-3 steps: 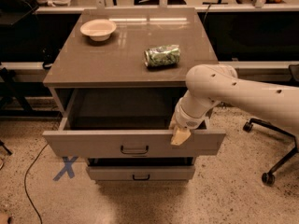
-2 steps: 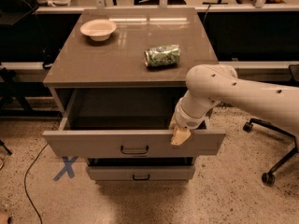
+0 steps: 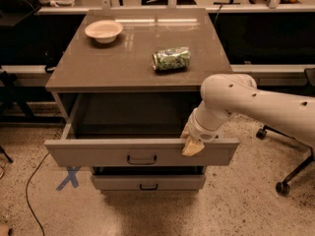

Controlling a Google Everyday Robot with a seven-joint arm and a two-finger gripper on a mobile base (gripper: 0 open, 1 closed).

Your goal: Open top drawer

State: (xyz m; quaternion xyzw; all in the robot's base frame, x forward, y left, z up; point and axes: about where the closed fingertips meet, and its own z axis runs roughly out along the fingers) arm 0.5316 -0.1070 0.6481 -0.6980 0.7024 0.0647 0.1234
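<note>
Right-front of cabinet: white arm extends from the right edge, elbow bent, wrist angled down. Top drawer is directly under the countertop and stands well out toward camera. Its long axis runs left-right and its interior is in shadow. Lower drawer is partly open. Up top, white bowl back-left, green can on its side mid-right. Gripper sits on the drawer front's top edge, right of black handle; can't tell its grip state.

Cabinet top bears a bowl and green can; tool below its front.
</note>
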